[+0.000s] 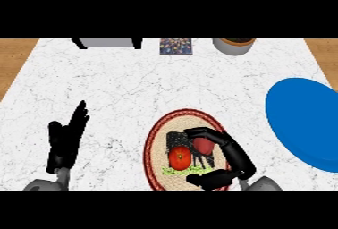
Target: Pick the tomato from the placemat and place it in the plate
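Observation:
A red tomato (179,157) lies on the round woven placemat (158,134) with a dark red rim, near the counter's front edge. My right hand (228,154) comes in from the lower right and curls round the tomato, fingers over its far side and thumb at its near side. Part of the tomato is hidden under the fingers. A large blue plate (307,123) sits to the right of the placemat, cut off by the view's right edge. My left hand (66,138) rests open at the lower left, fingers up.
Along the counter's far edge stand a grey and black object (105,43), a small patterned box (176,46) and a grey pot (234,44). White marble counter (132,85) stretches between the hands and these.

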{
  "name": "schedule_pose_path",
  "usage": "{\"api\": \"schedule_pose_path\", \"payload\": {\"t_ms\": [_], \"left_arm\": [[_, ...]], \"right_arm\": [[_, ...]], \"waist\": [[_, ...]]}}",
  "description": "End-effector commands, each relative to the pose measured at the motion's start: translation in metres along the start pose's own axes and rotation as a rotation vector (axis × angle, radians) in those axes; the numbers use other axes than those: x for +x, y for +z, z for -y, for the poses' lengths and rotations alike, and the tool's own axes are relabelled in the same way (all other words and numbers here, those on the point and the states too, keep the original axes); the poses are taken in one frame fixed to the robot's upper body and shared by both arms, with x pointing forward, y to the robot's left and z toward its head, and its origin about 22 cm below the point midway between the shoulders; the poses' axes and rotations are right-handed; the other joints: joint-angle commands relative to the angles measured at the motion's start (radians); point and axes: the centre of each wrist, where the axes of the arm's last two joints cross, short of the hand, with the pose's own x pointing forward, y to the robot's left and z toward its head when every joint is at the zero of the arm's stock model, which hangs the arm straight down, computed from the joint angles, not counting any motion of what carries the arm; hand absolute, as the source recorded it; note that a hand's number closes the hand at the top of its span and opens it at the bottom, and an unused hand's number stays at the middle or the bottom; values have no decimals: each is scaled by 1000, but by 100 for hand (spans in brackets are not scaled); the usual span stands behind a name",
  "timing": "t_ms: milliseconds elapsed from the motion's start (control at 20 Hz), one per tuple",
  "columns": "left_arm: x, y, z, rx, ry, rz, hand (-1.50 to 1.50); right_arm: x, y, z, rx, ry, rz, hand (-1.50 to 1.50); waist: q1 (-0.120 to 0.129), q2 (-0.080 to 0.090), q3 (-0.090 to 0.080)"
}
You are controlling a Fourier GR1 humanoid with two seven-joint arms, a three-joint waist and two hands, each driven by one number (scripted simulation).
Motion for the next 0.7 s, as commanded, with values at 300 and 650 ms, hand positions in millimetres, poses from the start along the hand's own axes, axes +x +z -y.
{"api": "schedule_pose_path", "payload": {"t_ms": [300,650], "left_arm": [[-10,-2,-3,7,3,-5,0],[-5,-1,-3,8,-16,-1,0]], "right_arm": [[31,-24,22,222,528,-93,-150],[71,-48,11,462,683,-290,-150]], "waist": [[-5,-8,-4],[1,-7,-4]]}}
